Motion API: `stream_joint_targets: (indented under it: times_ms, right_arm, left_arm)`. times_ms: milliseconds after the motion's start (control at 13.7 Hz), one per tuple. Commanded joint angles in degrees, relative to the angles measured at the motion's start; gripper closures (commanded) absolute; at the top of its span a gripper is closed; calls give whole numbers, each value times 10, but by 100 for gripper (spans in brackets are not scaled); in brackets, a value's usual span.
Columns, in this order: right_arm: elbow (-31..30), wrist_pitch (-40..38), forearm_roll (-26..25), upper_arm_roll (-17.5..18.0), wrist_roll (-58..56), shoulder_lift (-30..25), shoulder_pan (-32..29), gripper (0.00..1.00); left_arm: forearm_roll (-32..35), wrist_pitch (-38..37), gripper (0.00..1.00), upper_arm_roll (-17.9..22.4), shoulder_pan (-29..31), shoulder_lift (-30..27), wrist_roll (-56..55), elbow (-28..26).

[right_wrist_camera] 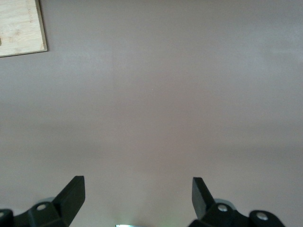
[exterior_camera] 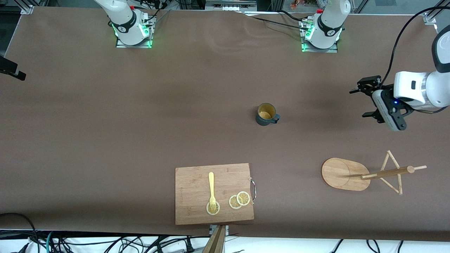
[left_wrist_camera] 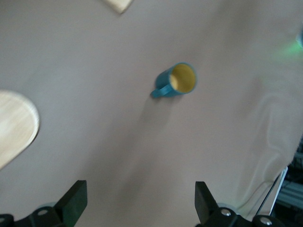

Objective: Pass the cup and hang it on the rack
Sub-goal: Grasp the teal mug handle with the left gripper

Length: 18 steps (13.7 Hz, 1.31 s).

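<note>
The cup (exterior_camera: pixel 267 114), dark teal with a yellow inside, stands upright near the table's middle, its handle turned toward the left arm's end. It shows too in the left wrist view, as the cup (left_wrist_camera: pixel 176 80). The wooden rack (exterior_camera: pixel 346 174) stands nearer to the front camera, toward the left arm's end; its oval base (left_wrist_camera: pixel 14 124) is at the edge of the left wrist view. My left gripper (exterior_camera: pixel 364 102) hangs open and empty over bare table, between the cup and that end. The left gripper (left_wrist_camera: pixel 140 187) points at the cup. My right gripper (right_wrist_camera: pixel 137 183) is open, empty, over bare table.
A bamboo cutting board (exterior_camera: pixel 191 196) lies near the front edge with a yellow fork (exterior_camera: pixel 211 188) and lemon slices (exterior_camera: pixel 239 200) on it. Its corner shows as the board (right_wrist_camera: pixel 19 26). Cables run along the front edge. A black object (exterior_camera: pixel 10 69) juts in at the right arm's end.
</note>
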Motion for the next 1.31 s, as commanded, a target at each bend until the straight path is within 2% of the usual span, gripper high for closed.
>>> stream_joint_targets:
  times_ms: [0,146,291,364,509,655,801,1019,1237]
  right_arm:
    - [-20,12,-30,12,-16,-17,-6,0]
    - [-19,12,-56,34,-28,-16,-5,0]
    - [-19,12,-98,68,-20,-15,-3,0]
    - [-18,13,-104,80,-15,-12,-2,0]
    - [-14,12,-95,83,40,-4,1,0]
    - [-1,6,-107,88,58,2,26,0]
    - [-1,6,-115,87,45,3,23,0]
    - [-1,5,-112,84,33,12,13,0]
    - [0,1,-112,84,33,13,13,0]
  left_arm:
    - [-47,61,0,-1,2,-14,141,-71]
    - [-72,132,0,-1,2,-16,244,-127]
    - [-151,210,0,-1,3,-16,392,-198]
    - [-197,248,0,-1,3,-15,470,-232]
    - [-263,287,0,-1,1,6,566,-262]
    - [-314,291,0,-1,1,44,652,-261]
    - [-351,289,0,-1,-3,79,744,-259]
    - [-359,283,0,-8,-21,107,797,-254]
    - [-361,277,0,-18,-31,159,811,-228]
